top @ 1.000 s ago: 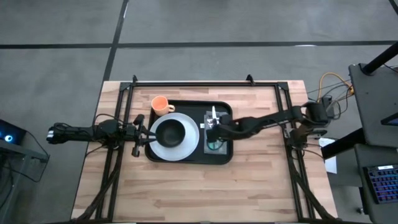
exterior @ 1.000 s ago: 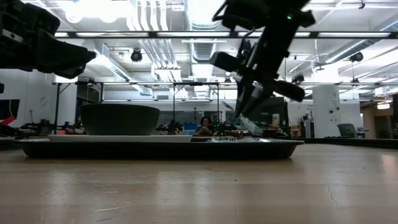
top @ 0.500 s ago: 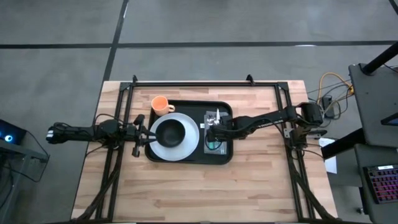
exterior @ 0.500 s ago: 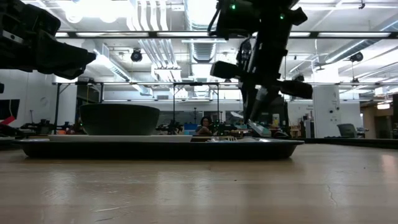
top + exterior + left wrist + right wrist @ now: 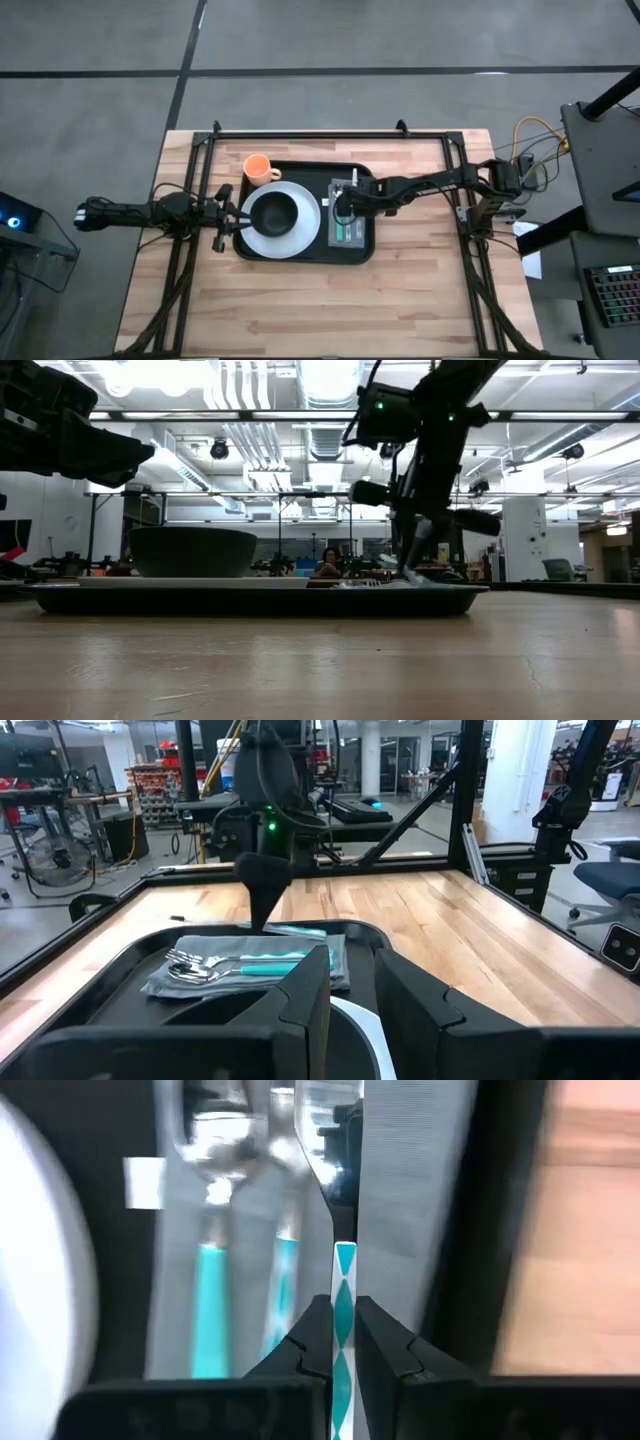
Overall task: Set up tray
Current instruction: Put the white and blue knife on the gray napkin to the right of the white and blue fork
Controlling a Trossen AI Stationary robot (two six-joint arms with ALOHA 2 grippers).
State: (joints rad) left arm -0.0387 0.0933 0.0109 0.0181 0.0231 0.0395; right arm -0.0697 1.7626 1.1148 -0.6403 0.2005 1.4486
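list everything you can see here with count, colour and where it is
tray: one, black, middle of the wooden table
plate: one, white, on the tray's left part
bowl: one, black, on the plate
mug: one, orange, in the tray's far left corner
napkin: one, grey, tray's right part
cutlery: teal handles, on the napkin
left gripper: at the tray's left edge
right gripper: over the napkin, shut on a teal-handled utensil
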